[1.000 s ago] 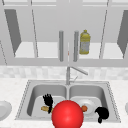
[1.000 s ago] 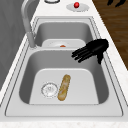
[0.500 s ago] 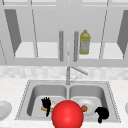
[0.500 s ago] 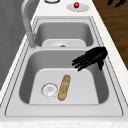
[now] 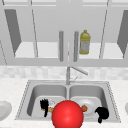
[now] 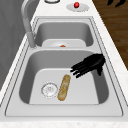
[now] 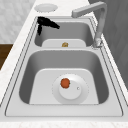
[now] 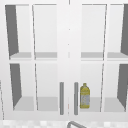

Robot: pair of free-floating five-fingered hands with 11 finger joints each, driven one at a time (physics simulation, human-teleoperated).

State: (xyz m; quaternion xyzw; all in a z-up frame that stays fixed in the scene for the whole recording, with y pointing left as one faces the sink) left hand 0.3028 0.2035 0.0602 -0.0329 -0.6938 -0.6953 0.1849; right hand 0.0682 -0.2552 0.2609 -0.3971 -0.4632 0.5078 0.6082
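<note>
Left side view: your left hand (image 6: 91,64) hovers at 2 o'clock from the bread roll (image 6: 64,87), fingers straight and apart.

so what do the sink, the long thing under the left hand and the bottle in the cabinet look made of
Sink: likely brushed steel, grey with soft sheen.
Long thing by the left hand: probably bread, a baguette; matte, mottled golden-brown crust.
Bottle: seemingly translucent yellow plastic with a pale label, though it could be glass.
</note>
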